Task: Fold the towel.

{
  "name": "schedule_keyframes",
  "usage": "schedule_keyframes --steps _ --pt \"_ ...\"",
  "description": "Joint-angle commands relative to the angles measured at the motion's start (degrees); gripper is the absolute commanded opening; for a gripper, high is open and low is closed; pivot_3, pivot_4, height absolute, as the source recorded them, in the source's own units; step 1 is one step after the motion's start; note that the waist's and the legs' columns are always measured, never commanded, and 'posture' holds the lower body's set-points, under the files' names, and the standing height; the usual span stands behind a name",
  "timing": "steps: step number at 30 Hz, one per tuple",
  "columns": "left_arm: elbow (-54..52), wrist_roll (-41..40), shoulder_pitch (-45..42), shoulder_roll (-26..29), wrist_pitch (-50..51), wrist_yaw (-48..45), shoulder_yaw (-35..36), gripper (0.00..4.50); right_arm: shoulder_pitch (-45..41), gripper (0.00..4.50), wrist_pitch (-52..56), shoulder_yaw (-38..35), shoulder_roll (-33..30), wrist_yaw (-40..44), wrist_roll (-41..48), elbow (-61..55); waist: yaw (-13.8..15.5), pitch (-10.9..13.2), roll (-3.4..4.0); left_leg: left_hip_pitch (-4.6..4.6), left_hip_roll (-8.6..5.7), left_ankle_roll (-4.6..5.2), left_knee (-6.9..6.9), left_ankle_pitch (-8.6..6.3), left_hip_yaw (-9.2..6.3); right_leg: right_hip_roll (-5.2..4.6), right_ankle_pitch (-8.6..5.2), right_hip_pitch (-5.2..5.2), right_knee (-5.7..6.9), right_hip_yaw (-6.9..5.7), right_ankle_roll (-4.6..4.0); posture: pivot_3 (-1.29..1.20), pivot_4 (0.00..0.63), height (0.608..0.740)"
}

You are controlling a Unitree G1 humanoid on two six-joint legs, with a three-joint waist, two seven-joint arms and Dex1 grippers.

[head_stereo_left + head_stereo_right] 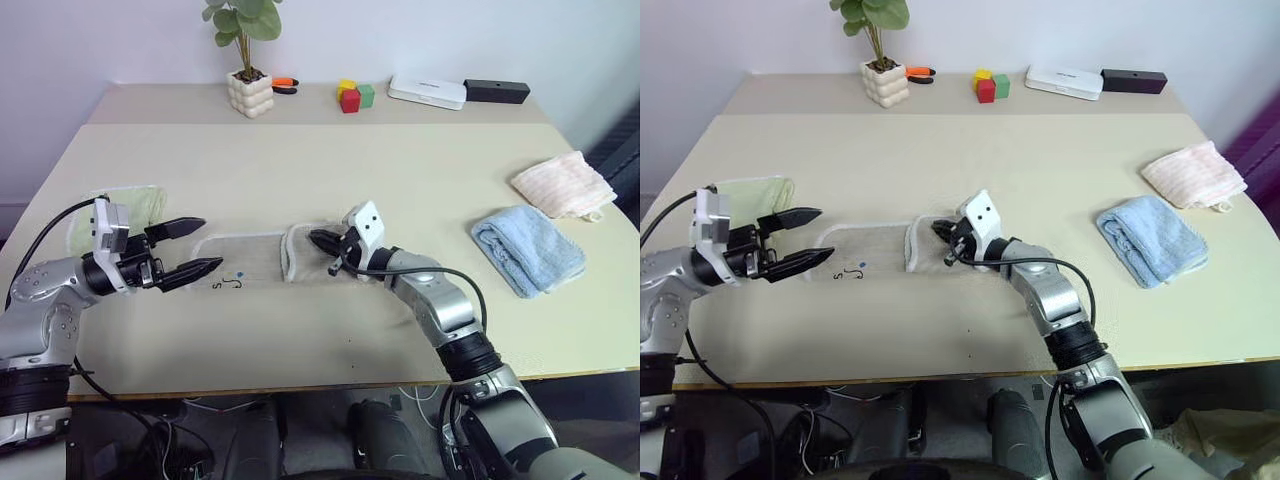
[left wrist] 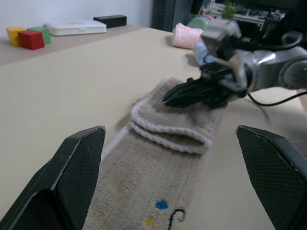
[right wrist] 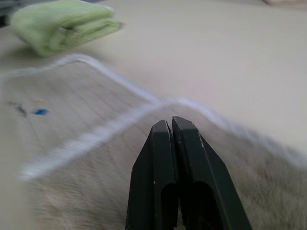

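Right gripper (image 1: 322, 240), two black fingers pressed together with nothing visibly between them, rested over the folded right end of the beige-tan terry towel with white corded edging (image 1: 262, 260), which lay mid-table; contact with the pile looked likely but was hard to confirm. Left gripper (image 1: 195, 247) hung spread wide just off the towel's flat left end, near the small dark embroidered mark. Step: first fold laid, being pressed. Next would call for another edge pinch. Soft nubby cloth, matte beige tabletop (image 1: 380, 160); folded light green towel (image 1: 140, 205) beside the left arm.
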Motion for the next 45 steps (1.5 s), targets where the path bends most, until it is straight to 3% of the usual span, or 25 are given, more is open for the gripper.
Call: schedule_keyframes --steps 1,9,10,12,19,20,23,26,30,32,38,45 --pt "-2.5 -1.2 0.5 0.2 0.3 0.7 1.3 4.50 1.1 0.10 -6.9 0.4 0.4 -0.6 -3.8 5.3 0.1 0.0 0.00 0.00 0.00 0.00 0.00 0.00 0.00 -0.01 0.00 0.00 0.00 0.00 0.00 0.00 0.150 0.735" --pt "-2.2 -1.1 0.2 0.4 0.3 0.9 1.3 4.50 0.9 0.10 -11.8 2.0 0.7 1.6 -7.8 7.7 0.0 0.0 -0.03 0.05 0.00 -0.01 0.00 0.01 0.00 0.00 0.00 0.06 0.01 0.00 0.00 0.00 0.150 0.735" --pt "-2.1 -1.0 0.0 0.3 0.2 0.9 1.1 4.50 0.7 0.32 -11.8 2.0 0.8 1.6 -8.0 7.4 0.0 0.0 -0.03 0.05 0.00 -0.01 0.00 0.01 0.00 0.00 0.00 0.06 0.01 0.00 0.00 0.00 0.150 0.735" --pt "-2.0 -1.0 -0.2 0.2 0.3 1.0 1.0 4.50 0.7 0.87 -11.4 2.5 0.4 3.3 -8.2 5.4 0.0 0.0 -0.03 0.05 0.00 -0.01 0.00 0.01 0.00 0.00 0.00 0.06 0.01 0.00 0.00 0.00 0.150 0.735" --pt "-5.6 -4.4 2.4 0.4 6.8 4.4 2.8 4.50 -0.8 4.23 -6.5 0.8 -2.3 6.5 -7.0 -5.8 0.0 0.0 0.04 0.03 0.00 -0.01 0.00 0.01 0.00 -0.01 0.00 0.04 0.02 0.00 0.00 0.00 0.150 0.735" --pt "-7.3 -5.5 3.5 0.3 8.6 5.7 3.4 4.50 -1.4 4.43 -5.4 -0.1 -2.4 6.0 -6.6 -7.1 -0.1 0.0 0.05 0.02 0.00 -0.01 0.00 0.00 0.01 -0.03 0.00 0.03 0.01 0.02 0.00 0.00 0.150 0.735" --pt "-12.2 -8.8 7.2 0.2 14.0 8.9 4.7 4.50 -4.0 4.43 -2.2 -4.3 -1.7 1.8 -5.3 -8.2 -0.1 0.0 0.05 0.03 0.02 -0.01 0.00 0.00 -0.01 -0.02 0.00 0.01 0.03 0.01 0.00 0.00 0.150 0.735" --pt "-15.4 -12.4 9.8 0.0 19.4 12.8 6.1 4.50 -5.2 4.43 1.2 -6.5 -2.3 3.0 -2.2 -10.1 0.1 0.0 0.04 0.03 0.01 -0.02 0.00 0.00 -0.01 -0.03 0.00 0.01 0.04 0.01 0.00 0.00 0.150 0.735" --pt "-22.0 -25.1 13.8 -0.5 31.3 22.4 11.4 4.50 -3.9 4.43 8.0 -7.9 -6.5 12.1 6.7 -20.0 0.1 0.1 0.06 0.01 0.02 -0.01 -0.01 0.00 -0.01 -0.07 0.00 0.01 0.02 0.02 0.00 0.00 0.150 0.735" --pt "-23.4 -33.5 15.3 -1.9 36.8 31.6 14.6 4.50 -2.1 4.43 10.9 -8.5 -11.0 17.7 10.7 -24.4 0.3 0.1 0.05 0.01 0.01 -0.01 -0.01 0.00 -0.06 -0.10 0.00 0.02 0.01 0.00 0.00 0.00 0.150 0.735" --pt "-25.1 -52.6 23.9 -10.8 39.3 53.3 17.9 4.50 1.3 4.43 11.4 -10.5 -19.9 25.6 15.2 -29.5 0.1 0.1 0.03 0.12 -0.01 0.02 -0.01 -0.02 -0.21 -0.17 0.00 0.15 -0.02 0.00 0.00 0.00 0.150 0.735" --pt "-28.3 -60.1 28.3 -17.8 34.7 68.6 14.8 4.50 1.8 4.43 10.2 -10.1 -21.1 25.7 14.4 -29.3 0.3 0.0 0.01 0.11 -0.07 0.00 0.02 -0.01 -0.23 -0.18 -0.10 0.17 -0.03 0.01 -0.19 0.00 0.150 0.735"
